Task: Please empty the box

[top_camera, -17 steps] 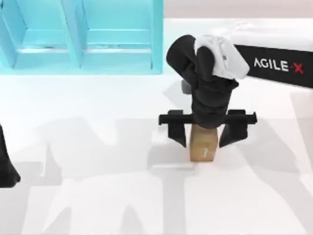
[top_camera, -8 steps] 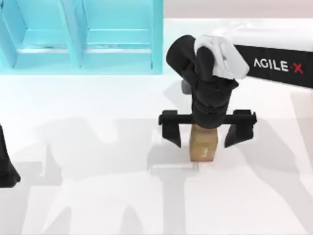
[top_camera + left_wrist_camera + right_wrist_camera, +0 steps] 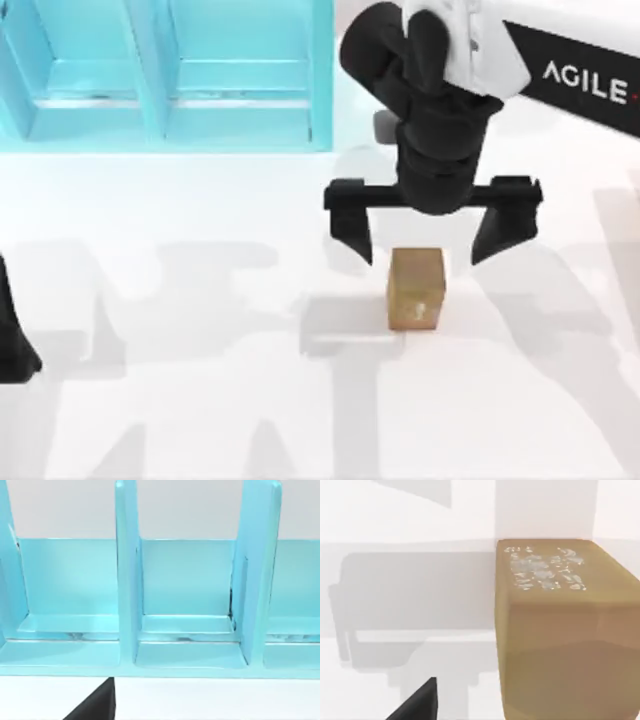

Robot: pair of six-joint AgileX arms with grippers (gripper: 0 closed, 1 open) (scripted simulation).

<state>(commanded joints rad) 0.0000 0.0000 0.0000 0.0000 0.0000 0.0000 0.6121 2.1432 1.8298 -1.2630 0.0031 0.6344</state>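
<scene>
Black and parked, the left arm (image 3: 15, 340) sits at the table's left edge, its pincer state impossible to tell, while the turquoise box (image 3: 165, 75) with its dividers stands at the back left. Right of centre, a small tan block (image 3: 416, 288) rests on the white table (image 3: 180, 380). The right gripper (image 3: 432, 228) hangs just behind it, fingers spread wide, touching nothing.

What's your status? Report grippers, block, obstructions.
Right gripper open, hovering at the brown block, not touching. Left arm parked at table's left edge. Blue box behind; nothing blocking.
</scene>
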